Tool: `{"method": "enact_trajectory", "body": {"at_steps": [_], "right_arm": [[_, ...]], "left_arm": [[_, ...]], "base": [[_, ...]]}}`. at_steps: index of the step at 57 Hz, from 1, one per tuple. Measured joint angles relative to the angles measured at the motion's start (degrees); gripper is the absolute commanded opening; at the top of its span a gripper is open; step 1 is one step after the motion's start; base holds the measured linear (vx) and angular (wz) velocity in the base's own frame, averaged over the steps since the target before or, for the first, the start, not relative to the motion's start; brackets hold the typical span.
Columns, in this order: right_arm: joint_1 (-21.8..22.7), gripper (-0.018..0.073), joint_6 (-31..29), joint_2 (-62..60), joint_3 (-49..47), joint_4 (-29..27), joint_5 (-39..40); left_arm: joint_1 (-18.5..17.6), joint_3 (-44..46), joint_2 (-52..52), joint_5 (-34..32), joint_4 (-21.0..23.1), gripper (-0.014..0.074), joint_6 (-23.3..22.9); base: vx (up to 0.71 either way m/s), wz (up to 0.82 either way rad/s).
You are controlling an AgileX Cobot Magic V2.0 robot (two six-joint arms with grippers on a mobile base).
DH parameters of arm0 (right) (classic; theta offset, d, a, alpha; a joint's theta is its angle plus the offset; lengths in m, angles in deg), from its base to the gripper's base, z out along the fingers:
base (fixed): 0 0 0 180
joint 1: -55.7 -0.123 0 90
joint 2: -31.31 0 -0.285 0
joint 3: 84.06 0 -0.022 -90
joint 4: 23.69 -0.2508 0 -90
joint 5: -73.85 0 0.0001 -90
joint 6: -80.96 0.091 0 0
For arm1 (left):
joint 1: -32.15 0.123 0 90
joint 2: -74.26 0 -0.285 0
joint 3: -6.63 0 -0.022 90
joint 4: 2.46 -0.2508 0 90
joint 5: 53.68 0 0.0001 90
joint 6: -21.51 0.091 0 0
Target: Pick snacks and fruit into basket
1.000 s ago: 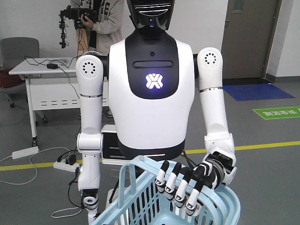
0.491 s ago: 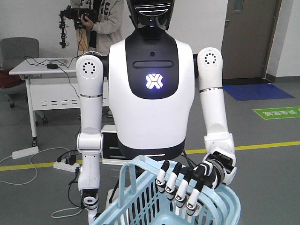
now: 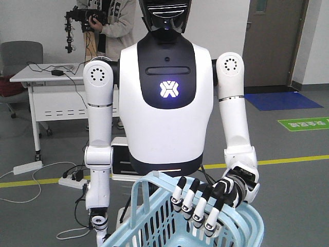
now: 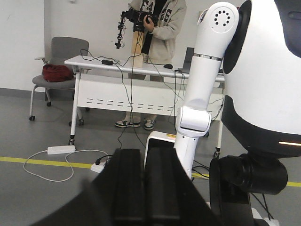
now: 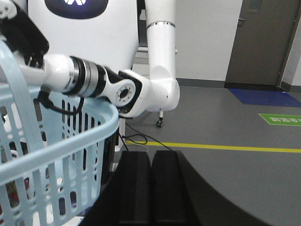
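The pale blue lattice basket [image 3: 169,224] fills the bottom of the front view, and a white humanoid's black-and-white hand [image 3: 203,206] curls over its rim. In the right wrist view the basket [image 5: 61,136] stands at the left, close beside my right gripper [image 5: 151,157], which is shut with nothing between its fingers. My left gripper [image 4: 143,157] is also shut and empty, pointing at the floor near the humanoid's lower arm [image 4: 190,136]. The snacks and the fruit are out of view.
A white humanoid robot [image 3: 167,103] stands directly ahead. Behind it is a white table [image 4: 117,66] with cables, a grey chair [image 4: 63,52] and a person holding a camera rig [image 4: 155,19]. A power strip [image 4: 61,149] and a yellow line [image 5: 225,147] lie on the floor.
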Motion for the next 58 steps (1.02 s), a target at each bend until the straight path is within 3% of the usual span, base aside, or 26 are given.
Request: {"method": "enact_trajectory", "body": {"at_steps": [7,58], "right_arm": [[0.0,-0.0012,1.2,-0.6,3.7,-0.3,1.2],[0.1,-0.0012,2.1,-0.7,3.7,-0.5,1.1]], "left_arm": [[0.0,0.0,0.0,-0.2,0.0,-0.0007,0.0],[0.0,0.0,0.0,-0.3,0.0,-0.0007,0.0]], "base": [[0.0,0.0],[0.0,0.0]]}}
